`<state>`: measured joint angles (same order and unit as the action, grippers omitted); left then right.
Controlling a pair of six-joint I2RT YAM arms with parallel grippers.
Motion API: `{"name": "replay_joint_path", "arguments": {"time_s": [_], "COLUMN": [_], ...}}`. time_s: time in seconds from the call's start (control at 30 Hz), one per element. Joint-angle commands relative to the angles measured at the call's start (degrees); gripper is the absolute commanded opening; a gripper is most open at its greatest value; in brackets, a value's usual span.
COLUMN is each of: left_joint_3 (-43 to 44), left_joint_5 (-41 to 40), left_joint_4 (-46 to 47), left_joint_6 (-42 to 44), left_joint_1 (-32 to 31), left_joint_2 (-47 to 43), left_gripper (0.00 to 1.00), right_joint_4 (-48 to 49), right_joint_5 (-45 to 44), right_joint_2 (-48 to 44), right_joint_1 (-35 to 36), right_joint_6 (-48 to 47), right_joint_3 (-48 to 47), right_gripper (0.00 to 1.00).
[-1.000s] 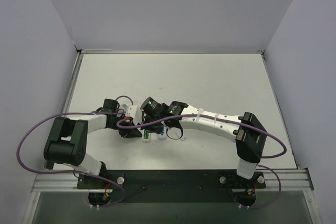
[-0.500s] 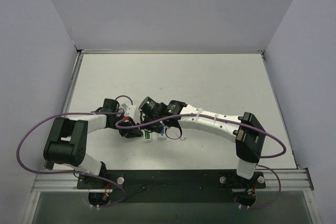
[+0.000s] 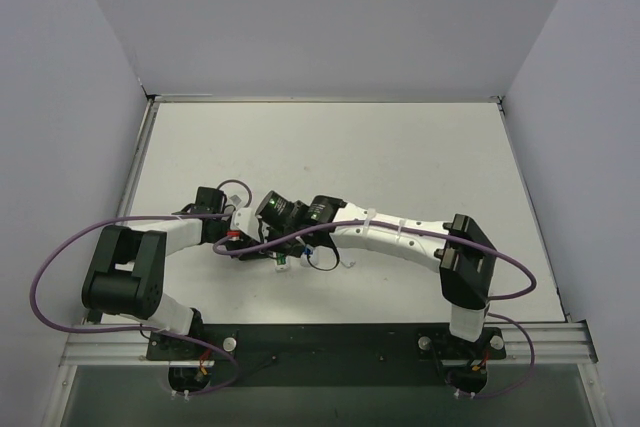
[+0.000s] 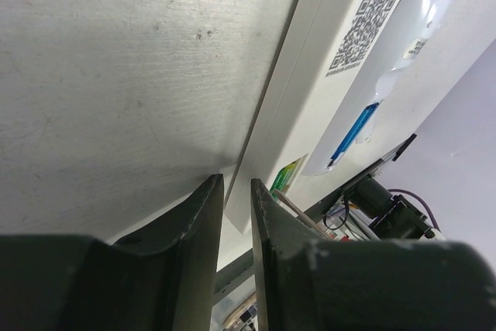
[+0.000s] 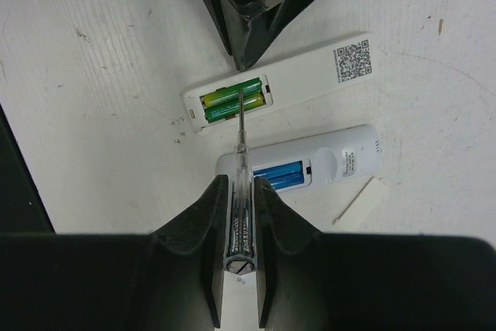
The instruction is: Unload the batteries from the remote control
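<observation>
A flat white remote (image 5: 310, 71) lies back up with two green batteries (image 5: 232, 98) in its open bay. A rounded white remote (image 5: 341, 156) beside it holds two blue batteries (image 5: 277, 174). My right gripper (image 5: 238, 184) is shut on a clear-handled screwdriver (image 5: 242, 145) whose tip rests on the green batteries. My left gripper (image 5: 240, 56) is slightly open, with its tips at the flat remote's far long edge. From the left wrist I see the flat remote (image 4: 310, 98), a green cell (image 4: 288, 176) and a blue cell (image 4: 353, 133). Both grippers meet over the remotes (image 3: 283, 259) in the top view.
A thin white stick (image 5: 353, 201) lies on the table (image 5: 93, 52) just right of the rounded remote. Purple cables loop around both arms (image 3: 400, 232). Grey walls close in the table on the left, right and back.
My right gripper still holds the screwdriver over the green batteries. My left arm has barely moved.
</observation>
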<state>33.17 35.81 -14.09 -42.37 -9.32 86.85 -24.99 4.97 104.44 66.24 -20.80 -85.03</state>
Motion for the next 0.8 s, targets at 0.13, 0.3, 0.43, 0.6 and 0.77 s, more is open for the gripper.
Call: {"name": "replay_joint_path", "arguments": {"time_s": [0.13,0.3,0.43,0.6,0.77], "left_joint_3": [1.5,1.5,1.1,1.3,0.8], "left_joint_5": [-0.2,0.4,1.7,1.9,2.1], "left_joint_4": [2.8,3.9,5.7,5.8,6.6], "left_joint_6": [-0.5,-1.0,-1.7,-1.6,-1.8], "left_joint_1": [0.2,0.2,0.2,0.3,0.2], "left_joint_2": [0.0,0.6,0.8,1.4,1.6], "left_gripper": [0.31,0.31,0.31,0.31,0.31], "right_joint_4": [-3.8,-4.7,-4.9,-5.2,-5.2], "right_joint_5": [-3.9,-4.3,-4.2,-3.4,-2.8], "right_joint_2": [0.2,0.0,-0.3,0.0,0.8], "right_joint_1": [1.1,1.2,1.4,1.4,1.8], "right_joint_6": [-1.4,-1.8,-1.7,-1.8,-1.8], "right_joint_3": [-2.1,-2.8,-2.9,-3.1,-3.1], "right_gripper": [0.0,0.0,0.0,0.0,0.0]}}
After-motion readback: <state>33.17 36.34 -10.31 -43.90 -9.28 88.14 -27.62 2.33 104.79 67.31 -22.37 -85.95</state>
